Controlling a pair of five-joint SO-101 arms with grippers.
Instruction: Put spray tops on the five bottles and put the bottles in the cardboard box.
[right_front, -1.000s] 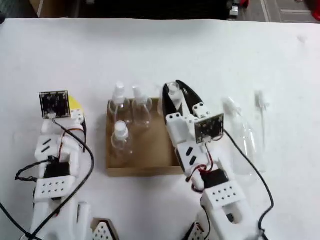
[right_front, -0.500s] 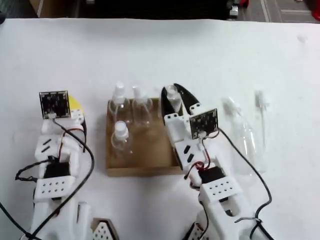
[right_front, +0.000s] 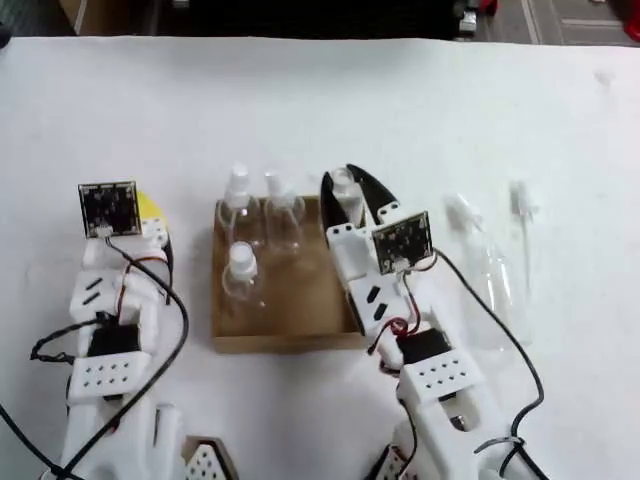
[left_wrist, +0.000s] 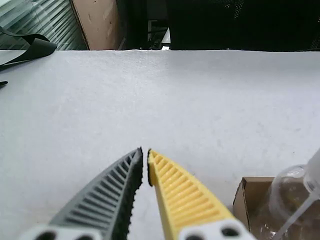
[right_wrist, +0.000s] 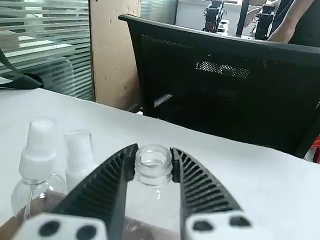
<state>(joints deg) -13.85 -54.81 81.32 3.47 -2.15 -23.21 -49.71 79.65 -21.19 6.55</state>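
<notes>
A: Rt wrist cam?
B: Shows right pincer (right_wrist: 153, 149) pinching open-necked bottle (right_wrist: 152, 169) at its neck.
A: High cam?
B: Bottle's at cardboard box (right_front: 305, 300) far-right corner; left pincer (left_wrist: 145, 151) pressed together, left of box.

A white-covered table (right_front: 300, 100) spans the scene from near to far. Beyond its far edge stands a black chair (right_wrist: 225, 75) with a mesh back. A light wooden panel (right_wrist: 115, 55) stands upright to the chair's left, and slatted window blinds (right_wrist: 45, 45) hang farther left. A black strap (left_wrist: 30, 50) curls at the table's far left edge. A small red object (right_front: 487, 5) sits beyond the table at far right.
</notes>
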